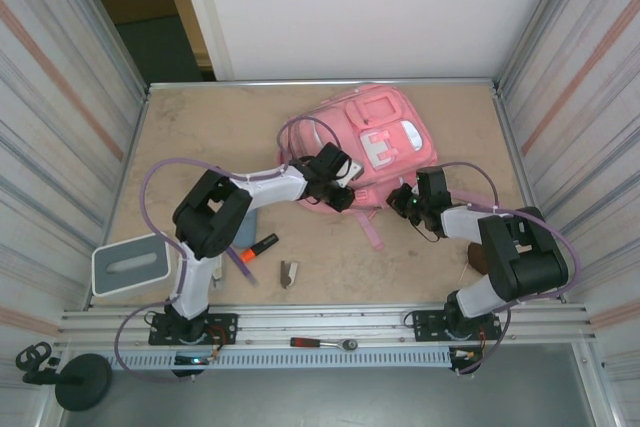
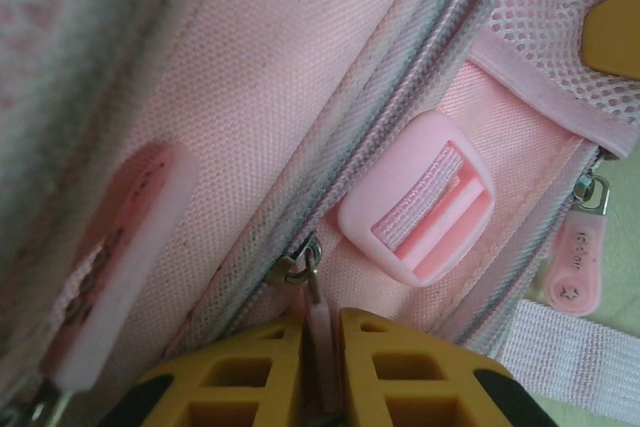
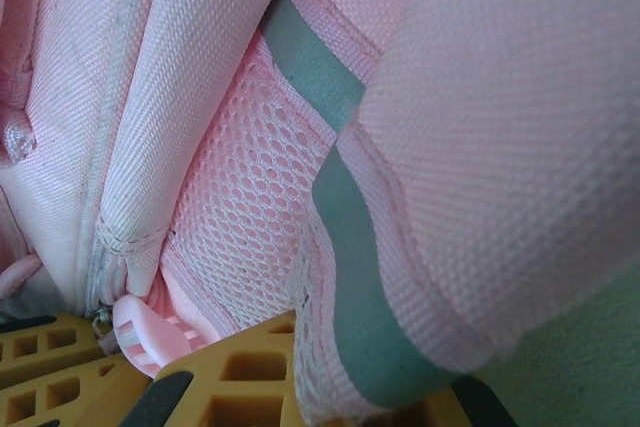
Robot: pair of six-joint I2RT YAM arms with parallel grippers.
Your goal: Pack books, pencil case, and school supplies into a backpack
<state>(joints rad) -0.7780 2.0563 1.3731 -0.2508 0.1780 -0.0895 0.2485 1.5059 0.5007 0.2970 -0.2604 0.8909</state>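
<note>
On the near rail lies a red-handled tool (image 1: pixel 322 343), no part of the job. Just beyond it, on the surface (image 1: pixel 200 137), a grey tray (image 1: pixel 150 252) sits at the left. The small grey clip (image 1: pixel 288 273) and the orange-and-black highlighter (image 1: pixel 256 248) lie loose beside the left arm, with the blue pencil case (image 1: pixel 244 231) half hidden under it. A brown edge (image 1: pixel 473 259) shows by the right arm, perhaps a book; I cannot tell. Further back, the left end effector (image 2: pixel 320 367) is still part open around a pink zip pull (image 2: pixel 316 322) at the bag's near edge. The right end effector (image 3: pixel 300 387) is pinched tight on a fold of fabric at the bag's side. The pink backpack (image 1: pixel 370 132) lies flat at the back centre of the surface. From where I stand, nothing looks packed yet. This seems to be the opening step, with the zip to run and every item left to load.
</note>
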